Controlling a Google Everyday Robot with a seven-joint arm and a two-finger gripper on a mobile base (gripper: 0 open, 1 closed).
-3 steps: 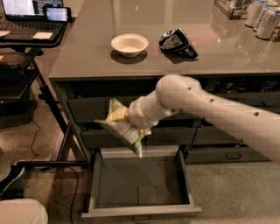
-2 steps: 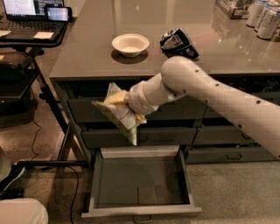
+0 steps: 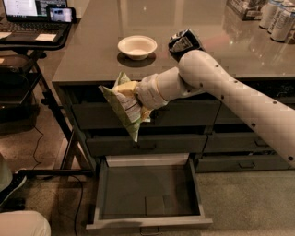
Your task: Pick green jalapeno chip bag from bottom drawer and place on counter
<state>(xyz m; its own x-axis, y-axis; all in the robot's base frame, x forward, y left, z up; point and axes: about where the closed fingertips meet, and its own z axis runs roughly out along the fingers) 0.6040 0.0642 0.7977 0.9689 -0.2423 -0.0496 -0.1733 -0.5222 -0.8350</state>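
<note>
The green jalapeno chip bag (image 3: pixel 123 109), a small pale green and white foil packet with darker green patches, hangs in the air in front of the cabinet face, tilted with its lower corner pointing toward six o'clock. The hand (image 3: pixel 136 97), at the nine o'clock end of the thick white arm (image 3: pixel 230 99), pinches the bag by its upper part; the bag itself hides most of the fingers. The bag is level with the top and middle grey drawers (image 3: pixel 184 115), both closed, and lies below the front edge of the worktop (image 3: pixel 92 50), the smooth glossy grey-beige top of the cabinet; it touches neither the worktop nor the drawer below. At six o'clock from the bag the bottom drawer (image 3: pixel 98 196), wide, shallow and of grey metal, stands pulled out. On the worktop, at twelve o'clock from the bag, sits a small white round bowl (image 3: pixel 137 47), and at three o'clock from the bowl lies a dark blue-black and silver snack bag (image 3: pixel 183 40), partly behind the arm. Pale cans (image 3: pixel 276 18) stand at the far two o'clock corner. At ten o'clock a black side table (image 3: pixel 27 40) carries an open laptop (image 3: pixel 27 9).
</note>
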